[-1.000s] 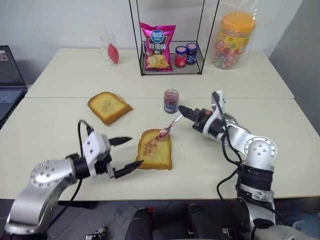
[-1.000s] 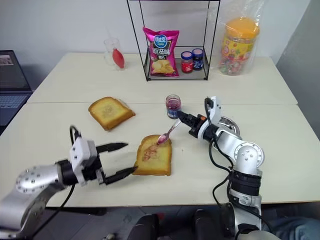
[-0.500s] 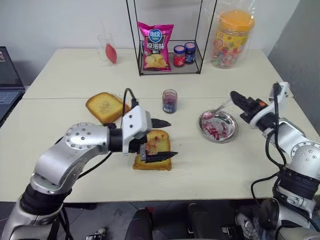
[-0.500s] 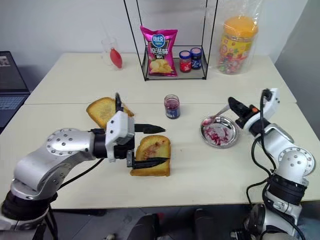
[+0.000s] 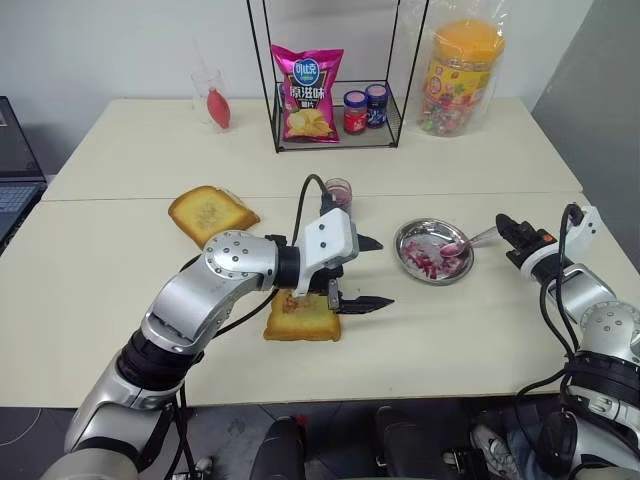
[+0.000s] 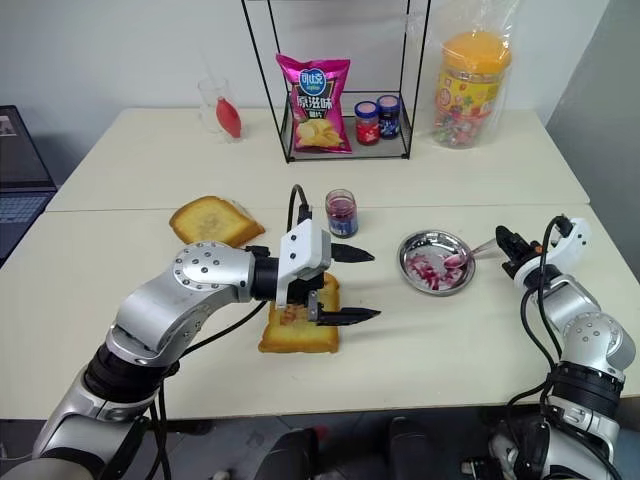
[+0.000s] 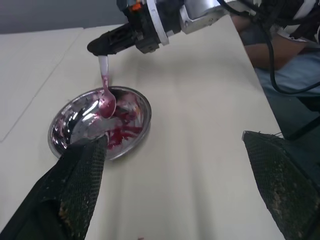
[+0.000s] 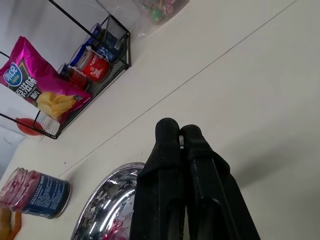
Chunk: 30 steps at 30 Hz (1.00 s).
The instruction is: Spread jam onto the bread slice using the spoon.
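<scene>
The right gripper [image 6: 505, 240] is sitting out at about three o'clock on the table [image 6: 120, 250], its two black fingers clenched tight on the handle of the spoon [image 6: 470, 252]. The spoon's bowl, smeared with purple-red, is dipping into the round steel dish [image 6: 436, 262], which is streaked with the same red inside.

Over at the centre, the left gripper [image 6: 358, 285] is hovering with its jaws spread wide and nothing between them. One finger is pointing toward the dish, the other is hanging over the near right corner of the bread slice [image 6: 298, 325]. That slice is lying flat at about six o'clock from the jam [image 6: 341, 213], partly hidden under the left wrist, with a brownish-red smear showing on its face.

The jam jar is standing upright just beyond the left wrist, at about nine o'clock from the dish and well apart from it. A second slice of toast [image 6: 214, 220] is lying out at about ten o'clock from the first one, plain on top.
</scene>
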Motion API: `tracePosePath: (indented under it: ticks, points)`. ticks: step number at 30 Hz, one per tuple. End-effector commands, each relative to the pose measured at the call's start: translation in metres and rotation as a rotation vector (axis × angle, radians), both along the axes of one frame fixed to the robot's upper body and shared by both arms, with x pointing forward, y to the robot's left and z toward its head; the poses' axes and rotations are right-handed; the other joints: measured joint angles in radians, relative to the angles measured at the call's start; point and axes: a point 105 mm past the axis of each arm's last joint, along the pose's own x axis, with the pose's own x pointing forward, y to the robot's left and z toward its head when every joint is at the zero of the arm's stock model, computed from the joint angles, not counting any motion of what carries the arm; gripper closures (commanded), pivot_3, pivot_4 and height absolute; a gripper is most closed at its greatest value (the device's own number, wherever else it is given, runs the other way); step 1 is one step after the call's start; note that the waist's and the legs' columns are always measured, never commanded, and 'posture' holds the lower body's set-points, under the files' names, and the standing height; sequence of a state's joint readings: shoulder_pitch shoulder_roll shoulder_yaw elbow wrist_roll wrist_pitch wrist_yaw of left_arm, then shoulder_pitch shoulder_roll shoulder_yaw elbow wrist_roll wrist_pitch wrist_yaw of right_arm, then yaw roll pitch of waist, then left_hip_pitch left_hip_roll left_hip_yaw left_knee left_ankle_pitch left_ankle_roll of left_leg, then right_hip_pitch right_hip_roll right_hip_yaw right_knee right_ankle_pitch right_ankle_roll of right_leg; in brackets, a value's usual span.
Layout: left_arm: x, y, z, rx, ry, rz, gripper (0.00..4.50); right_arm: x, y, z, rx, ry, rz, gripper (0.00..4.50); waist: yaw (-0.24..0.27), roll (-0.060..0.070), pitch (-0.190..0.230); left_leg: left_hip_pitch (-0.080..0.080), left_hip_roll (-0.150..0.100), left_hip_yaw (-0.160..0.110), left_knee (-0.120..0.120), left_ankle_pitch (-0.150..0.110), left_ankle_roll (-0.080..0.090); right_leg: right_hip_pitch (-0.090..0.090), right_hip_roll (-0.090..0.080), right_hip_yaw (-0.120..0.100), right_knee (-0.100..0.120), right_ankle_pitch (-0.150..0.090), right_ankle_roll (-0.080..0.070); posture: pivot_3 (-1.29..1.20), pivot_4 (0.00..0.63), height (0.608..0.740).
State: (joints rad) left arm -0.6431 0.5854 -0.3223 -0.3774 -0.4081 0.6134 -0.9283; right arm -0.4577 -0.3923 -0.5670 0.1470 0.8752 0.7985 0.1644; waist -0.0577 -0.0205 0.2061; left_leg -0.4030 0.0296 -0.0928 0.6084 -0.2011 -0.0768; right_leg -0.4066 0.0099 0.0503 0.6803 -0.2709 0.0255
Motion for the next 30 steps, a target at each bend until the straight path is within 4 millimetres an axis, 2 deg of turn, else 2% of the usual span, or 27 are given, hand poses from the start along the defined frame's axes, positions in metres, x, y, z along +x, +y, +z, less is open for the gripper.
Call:
tracePosePath:
  ticks: [1, 12, 19, 20, 22, 24, 26, 30]
  points:
    - [0.0, -0.003, 0.005, 0.001, -0.046, -0.018, 0.0, -0.001, -0.006, 0.004, -0.031, -0.012, -0.024, 4.0, 0.0, 0.0, 0.0, 0.001, 0.0, 0.001, 0.0, 0.0, 0.0, 0.0, 0.0, 0.001, 0.0, 0.0, 0.0, 0.0, 0.15, 0.74]
    - [0.003, -0.009, 0.008, -0.022, -0.062, -0.011, 0.0, -0.005, 0.0, 0.012, -0.055, -0.068, 0.009, 1.77, 0.0, 0.0, 0.0, 0.003, 0.0, 0.009, 0.0, 0.0, 0.0, 0.0, 0.0, 0.01, 0.0, 0.002, 0.003, 0.0, 0.15, 0.74]
    - [0.005, -0.009, 0.009, -0.026, -0.072, -0.005, 0.0, -0.006, 0.008, 0.01, -0.267, -0.08, 0.039, 0.37, 0.0, 0.0, 0.0, 0.004, -0.001, 0.013, 0.001, 0.0, 0.0, 0.0, 0.0, 0.014, -0.001, 0.003, 0.006, 0.0, 0.15, 0.74]
    - [0.005, -0.009, 0.009, -0.03, -0.071, -0.003, 0.0, -0.005, 0.01, 0.01, -0.297, -0.088, 0.039, 0.07, 0.0, 0.0, 0.0, 0.004, -0.001, 0.014, 0.001, 0.0, 0.0, 0.0, 0.0, 0.015, -0.001, 0.003, 0.006, 0.0, 0.15, 0.74]
    - [0.006, -0.009, 0.01, -0.035, -0.074, 0.001, 0.0, -0.005, 0.01, 0.011, -0.346, -0.098, 0.03, 0.03, 0.0, 0.0, 0.0, 0.004, -0.001, 0.014, 0.001, 0.0, 0.0, 0.0, 0.0, 0.015, -0.001, 0.003, 0.006, 0.0, 0.15, 0.74]
    - [0.009, -0.008, 0.013, -0.051, -0.082, 0.019, 0.0, -0.002, -0.002, 0.019, -0.413, -0.131, -0.051, 0.03, 0.0, 0.0, 0.0, 0.004, -0.001, 0.014, 0.001, 0.0, 0.0, 0.0, 0.0, 0.015, -0.001, 0.004, 0.006, 0.0, 0.15, 0.74]
    - [0.009, -0.004, 0.017, -0.067, -0.094, 0.027, 0.0, -0.003, -0.005, 0.031, -0.435, -0.19, -0.075, 0.03, 0.0, 0.0, 0.0, 0.004, -0.001, 0.014, 0.001, 0.0, 0.0, 0.0, 0.0, 0.016, -0.001, 0.004, 0.006, 0.0, 0.15, 0.74]
    - [0.014, 0.018, 0.023, -0.072, -0.111, 0.098, 0.0, -0.014, 0.009, 0.053, -0.507, -0.294, 0.01, 0.03, -0.001, 0.0, 0.0, 0.004, -0.001, 0.014, 0.001, 0.0, 0.0, -0.001, 0.0, 0.016, -0.001, 0.004, 0.007, 0.0, 0.15, 0.74]
